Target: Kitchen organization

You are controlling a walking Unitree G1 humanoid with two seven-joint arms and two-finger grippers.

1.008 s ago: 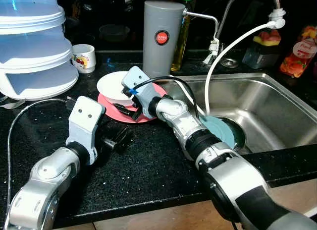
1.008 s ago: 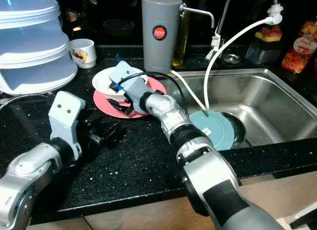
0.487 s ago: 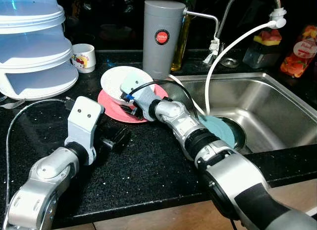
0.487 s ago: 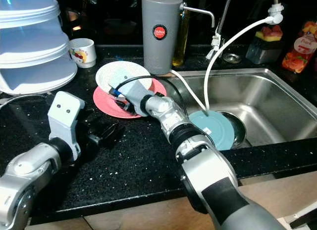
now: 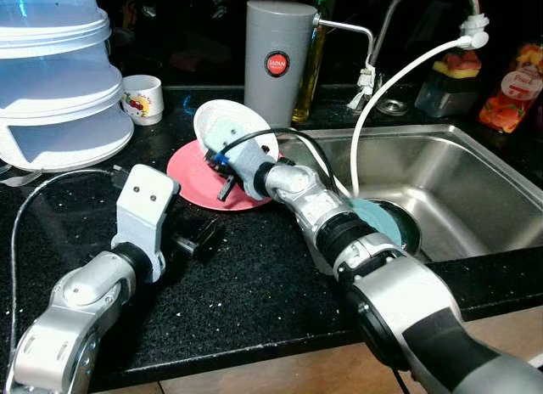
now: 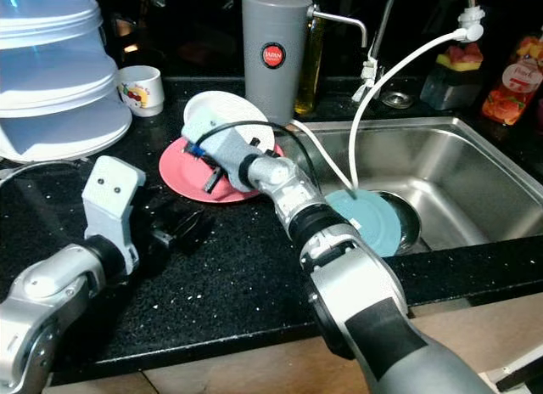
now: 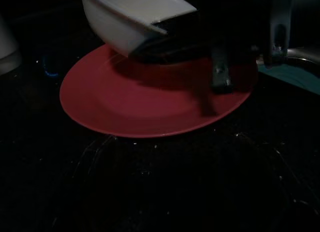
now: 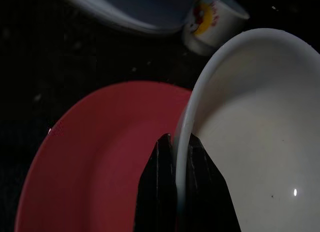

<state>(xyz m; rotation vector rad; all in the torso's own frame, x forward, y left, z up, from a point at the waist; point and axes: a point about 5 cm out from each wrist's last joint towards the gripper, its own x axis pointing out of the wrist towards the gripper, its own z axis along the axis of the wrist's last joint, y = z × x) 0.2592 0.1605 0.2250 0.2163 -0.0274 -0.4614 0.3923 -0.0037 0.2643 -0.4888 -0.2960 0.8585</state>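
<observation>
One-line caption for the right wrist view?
Right gripper pinches the tilted white bowl's rim above the red plate.

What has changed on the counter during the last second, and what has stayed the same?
The right gripper, shut on the rim of the white bowl, has lifted and tilted the bowl up off the pink plate, toward the grey canister. The plate, the left gripper, the mug and the teal plate in the sink stayed put.
</observation>
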